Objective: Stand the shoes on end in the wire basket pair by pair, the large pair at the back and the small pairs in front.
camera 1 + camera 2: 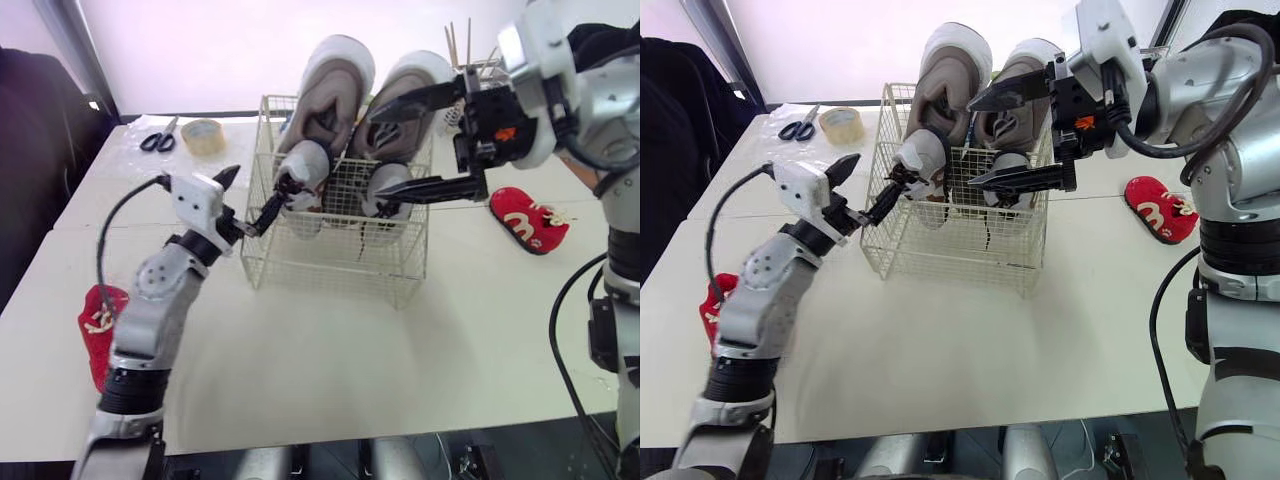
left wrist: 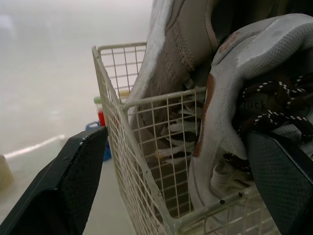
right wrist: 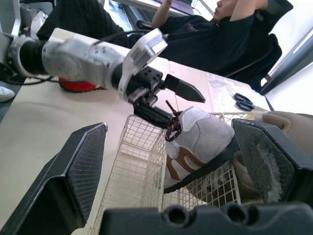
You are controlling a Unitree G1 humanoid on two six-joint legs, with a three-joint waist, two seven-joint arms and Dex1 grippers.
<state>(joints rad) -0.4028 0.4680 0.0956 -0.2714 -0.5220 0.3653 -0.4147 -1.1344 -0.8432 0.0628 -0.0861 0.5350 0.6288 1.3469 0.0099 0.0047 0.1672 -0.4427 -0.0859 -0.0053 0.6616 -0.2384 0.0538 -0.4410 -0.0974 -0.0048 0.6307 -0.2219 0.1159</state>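
The wire basket (image 1: 330,272) stands toward the surface's far edge, with the large pair (image 1: 335,90) at its back. The left jaws, spread, seem hooked in the small grey shoe (image 1: 306,165) laces. The right jaws hang spread above. Free the laces slowly, then seat the shoe upright.

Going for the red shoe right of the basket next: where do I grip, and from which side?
Probably from above with the right hand, pinching the red shoe across its narrow midsection: it lies flat, apart from the wire basket.
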